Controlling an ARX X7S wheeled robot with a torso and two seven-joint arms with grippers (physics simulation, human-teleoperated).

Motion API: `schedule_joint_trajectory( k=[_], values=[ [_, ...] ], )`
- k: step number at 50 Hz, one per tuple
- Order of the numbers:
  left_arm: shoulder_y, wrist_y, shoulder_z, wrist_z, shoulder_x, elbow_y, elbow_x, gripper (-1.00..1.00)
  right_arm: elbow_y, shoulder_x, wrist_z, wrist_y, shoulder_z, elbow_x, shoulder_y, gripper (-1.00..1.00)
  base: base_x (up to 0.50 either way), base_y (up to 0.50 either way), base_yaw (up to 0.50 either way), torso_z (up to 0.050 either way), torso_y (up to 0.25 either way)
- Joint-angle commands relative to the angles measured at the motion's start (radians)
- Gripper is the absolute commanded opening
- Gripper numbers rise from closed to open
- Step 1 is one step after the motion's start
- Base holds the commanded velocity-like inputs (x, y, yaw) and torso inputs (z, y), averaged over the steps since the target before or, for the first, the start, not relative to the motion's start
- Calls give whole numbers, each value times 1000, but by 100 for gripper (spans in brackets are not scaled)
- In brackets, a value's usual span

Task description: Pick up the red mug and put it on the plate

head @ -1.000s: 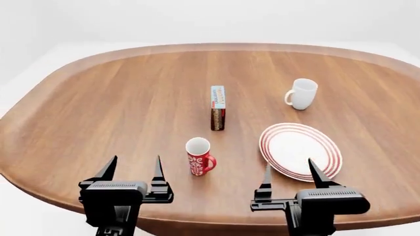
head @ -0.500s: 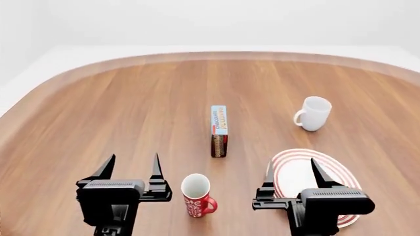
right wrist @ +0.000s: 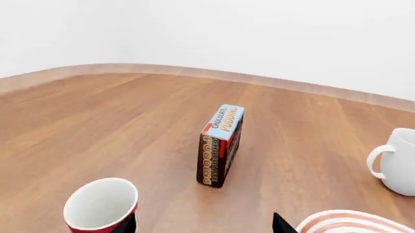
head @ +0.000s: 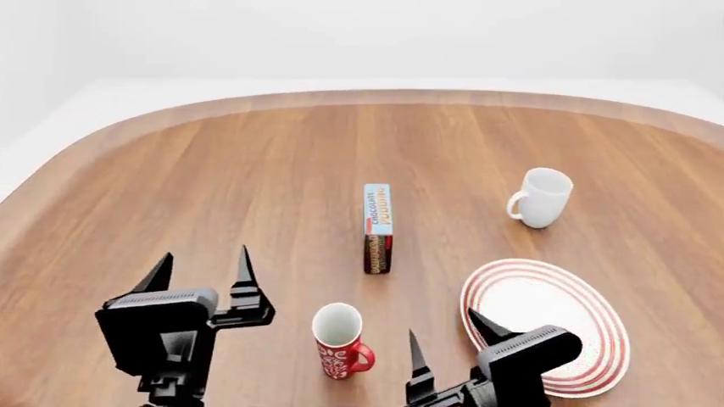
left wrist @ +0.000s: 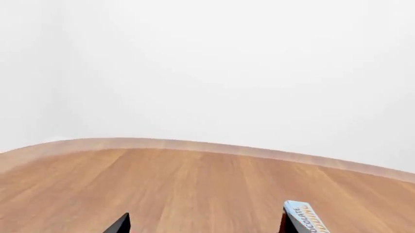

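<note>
Presently, findings as observed:

Table: a wooden table (head: 226,186) with a rounded edge carries every item noted below.

Red mug: the red mug (head: 339,340) stands upright on the table near the front, its white interior visible and its handle pointing toward the robot's right. It sits between the two grippers, touching neither. The right wrist view shows its rim (right wrist: 102,204) low in the frame.

Plate: the plate (head: 545,312), white with red rings, lies flat to the right of the red mug, well apart from it. Nothing rests on it.

Left gripper: the left gripper (head: 200,269) hovers to the left of the red mug, jaws spread and holding nothing. In the left wrist view only two dark finger tips show at the frame edge, so detail there is poor.

Right gripper: the right gripper (head: 453,348) is tilted, fingers apart and empty. It sits low between the red mug and the plate, its body overlapping the plate's near rim in the head view; contact with the plate probably does not occur, but I cannot confirm.

Pudding box: a chocolate pudding box (head: 378,227) stands on edge beyond the red mug, at mid-table.

White mug: a plain white mug (head: 542,197) stands upright beyond the plate, handle to the left.
</note>
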Motion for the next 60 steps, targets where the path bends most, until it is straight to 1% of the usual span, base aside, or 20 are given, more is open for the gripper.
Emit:
schedule_joint_trajectory(
  k=[1,8,19,46,60],
  values=[
    [-24,-24,-27,-12,-13,4,-41,100,-98,73,-92,152,-10,114,1,100,0,0,0,0,0],
    [-31,-24,-28,-17,-16,-2,-46,100,-153,104,-101,224,-23,135,12,100,0,0,0,0,0],
    [-35,-28,-35,-24,-24,5,-64,100,-167,129,-129,286,-74,137,59,100,0,0,0,0,0],
    [-39,-38,-46,-38,-42,25,-99,100,88,99,-224,327,-153,135,260,100,0,0,0,0,0],
    [-38,-38,-45,-46,-48,31,-108,100,178,87,-257,324,-183,131,309,100,0,0,0,0,0]
  ],
)
